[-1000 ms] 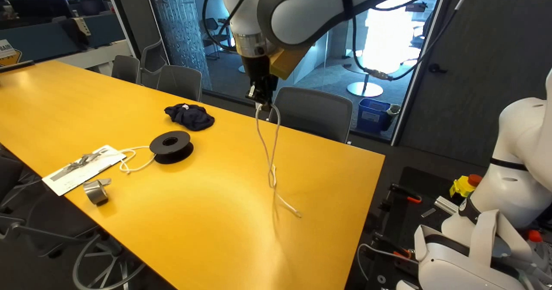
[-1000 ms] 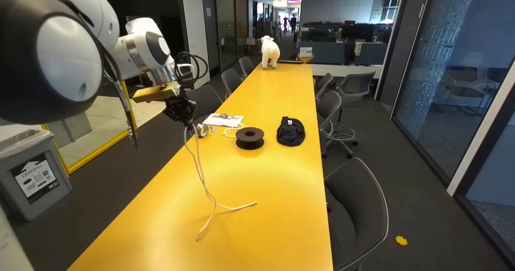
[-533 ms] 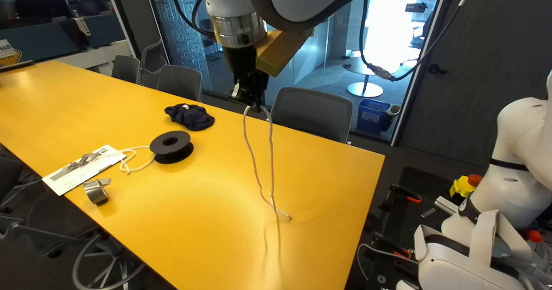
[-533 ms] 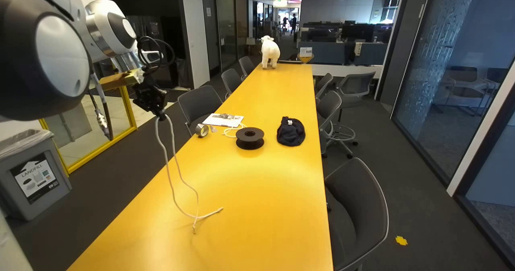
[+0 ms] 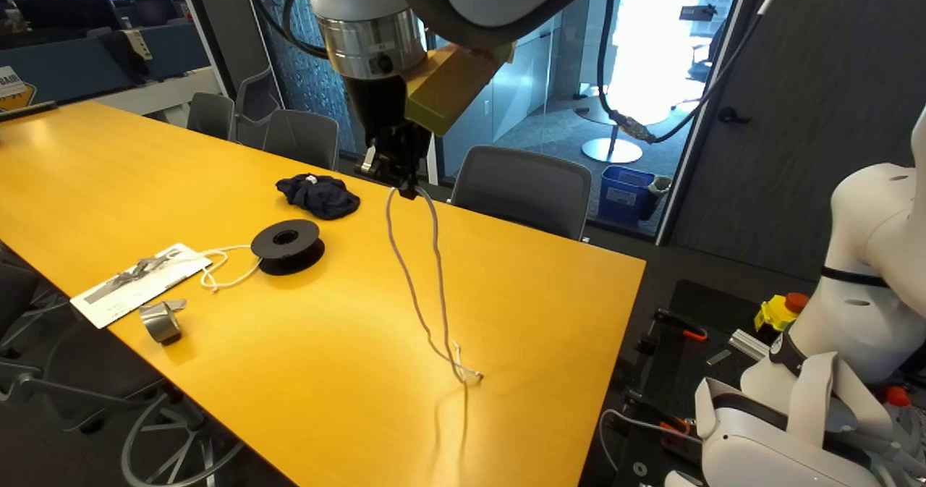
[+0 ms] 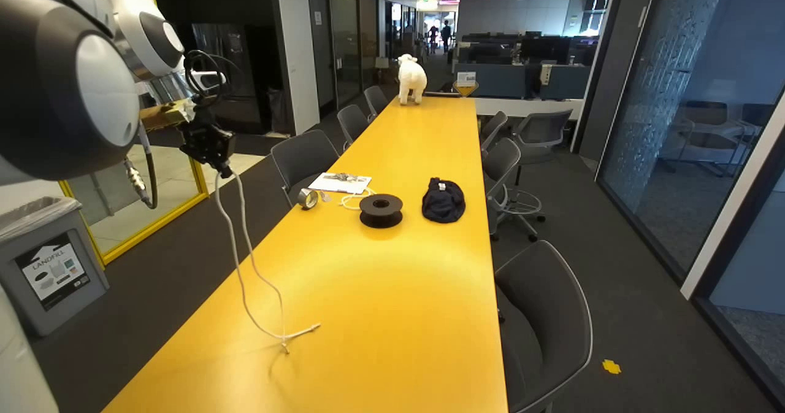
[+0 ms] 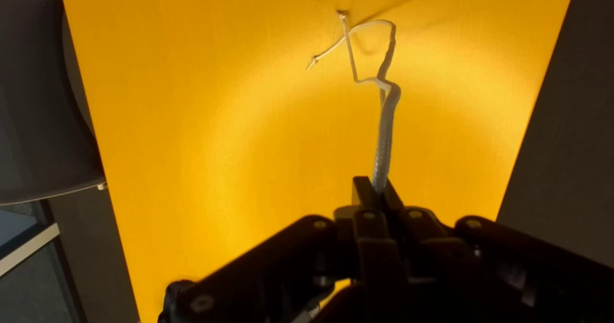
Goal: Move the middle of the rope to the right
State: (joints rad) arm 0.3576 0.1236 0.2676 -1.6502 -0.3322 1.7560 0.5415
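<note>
The rope is a thin cream cord that shows in both exterior views (image 5: 438, 263) (image 6: 238, 266) and in the wrist view (image 7: 385, 136). My gripper (image 5: 409, 192) is shut on the rope near its middle, high above the yellow table (image 5: 325, 371). Two strands hang down from the fingers. Their lower parts cross and the knotted ends lie at or just over the table; I cannot tell whether they touch it. The gripper also shows in an exterior view (image 6: 225, 172). In the wrist view the gripper (image 7: 377, 184) has the rope between its fingertips. The pinched part is hidden.
A black spool (image 5: 302, 241), a dark cloth cap (image 5: 318, 196), a tape roll (image 5: 155, 324) and a white strip with grey pieces (image 5: 108, 302) lie farther along the table. A short cord runs beside the spool. Chairs stand along the table's edges, one near the gripper (image 5: 521, 187).
My gripper has moved to the left in both exterior views, carrying the rope. The hanging strands have spread apart and the rope's ends have dragged along and drawn closer together.
</note>
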